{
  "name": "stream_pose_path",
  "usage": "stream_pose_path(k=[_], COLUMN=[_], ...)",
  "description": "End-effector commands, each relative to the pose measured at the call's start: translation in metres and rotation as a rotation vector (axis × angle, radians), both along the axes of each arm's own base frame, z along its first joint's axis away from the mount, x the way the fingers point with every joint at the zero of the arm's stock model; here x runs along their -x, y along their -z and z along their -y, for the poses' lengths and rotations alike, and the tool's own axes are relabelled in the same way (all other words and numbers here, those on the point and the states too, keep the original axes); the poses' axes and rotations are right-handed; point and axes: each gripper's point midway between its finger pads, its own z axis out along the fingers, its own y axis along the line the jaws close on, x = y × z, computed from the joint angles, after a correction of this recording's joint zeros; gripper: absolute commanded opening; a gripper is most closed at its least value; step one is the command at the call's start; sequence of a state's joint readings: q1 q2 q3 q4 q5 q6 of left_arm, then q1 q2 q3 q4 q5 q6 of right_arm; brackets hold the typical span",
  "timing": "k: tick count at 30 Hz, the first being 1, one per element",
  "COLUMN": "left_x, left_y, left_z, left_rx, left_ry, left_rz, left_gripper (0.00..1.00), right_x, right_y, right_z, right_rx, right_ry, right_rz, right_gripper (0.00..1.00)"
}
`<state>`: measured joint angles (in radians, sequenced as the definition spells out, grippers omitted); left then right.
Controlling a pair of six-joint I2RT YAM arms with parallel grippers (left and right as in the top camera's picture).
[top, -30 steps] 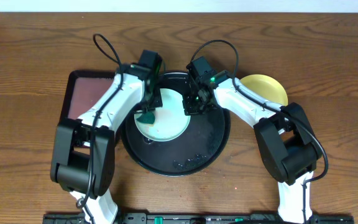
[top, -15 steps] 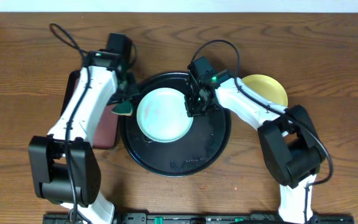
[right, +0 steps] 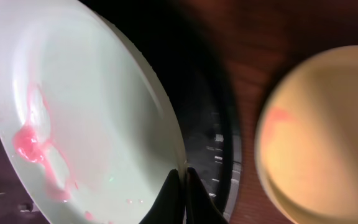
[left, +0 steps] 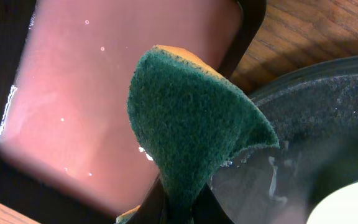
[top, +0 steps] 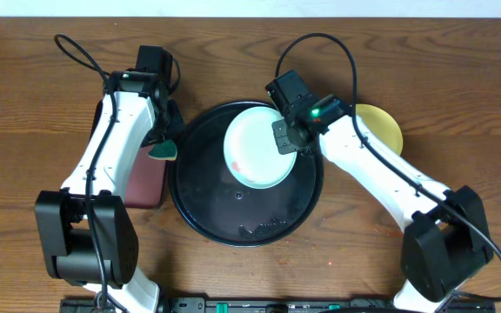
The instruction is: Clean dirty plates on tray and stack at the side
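A pale mint-green plate (top: 255, 148) with pink smears (right: 33, 146) is held tilted above the round black tray (top: 233, 213). My right gripper (top: 290, 139) is shut on its right rim; the pinch shows in the right wrist view (right: 182, 180). A pale yellow plate (top: 383, 124) lies on the wood to the right of the tray, also in the right wrist view (right: 328, 137). My left gripper (top: 165, 139) is shut on the green sponge (left: 191, 130), over the tray's left edge. Only two plates show.
A rectangular black-rimmed tray with a maroon inside (left: 117, 81) lies left of the round tray, partly under my left arm (top: 111, 148). Brown wood tabletop (top: 42, 96) surrounds both trays. The round tray's floor is wet (left: 328, 124).
My right gripper has lifted the mint plate and moved it right and back, tilting it. My left gripper with the sponge has left the plate and moved left to the tray's edge.
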<state>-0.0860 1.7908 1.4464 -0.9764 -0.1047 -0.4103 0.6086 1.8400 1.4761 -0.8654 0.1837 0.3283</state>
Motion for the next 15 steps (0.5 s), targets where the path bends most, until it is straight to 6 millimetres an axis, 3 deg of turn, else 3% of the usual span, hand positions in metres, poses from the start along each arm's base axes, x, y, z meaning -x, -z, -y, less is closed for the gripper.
stream_pose_path(k=[1, 15], left_x=[0.001, -0.001], left_y=[-0.002, 0.000], left_z=[-0.004, -0.004], left_rx=[-0.018, -0.017], left_ry=[0.010, 0.010], left_rz=[0.006, 0.013], left_gripper=[0.08, 0.08], right_x=[-0.007, 0.007], right_y=[-0.034, -0.097], right_z=[0.022, 0.021], right_rx=[0.162, 0.375], right_ry=[0.033, 0.031], right_rz=[0.164, 0.436], right_gripper=[0.01, 0.01])
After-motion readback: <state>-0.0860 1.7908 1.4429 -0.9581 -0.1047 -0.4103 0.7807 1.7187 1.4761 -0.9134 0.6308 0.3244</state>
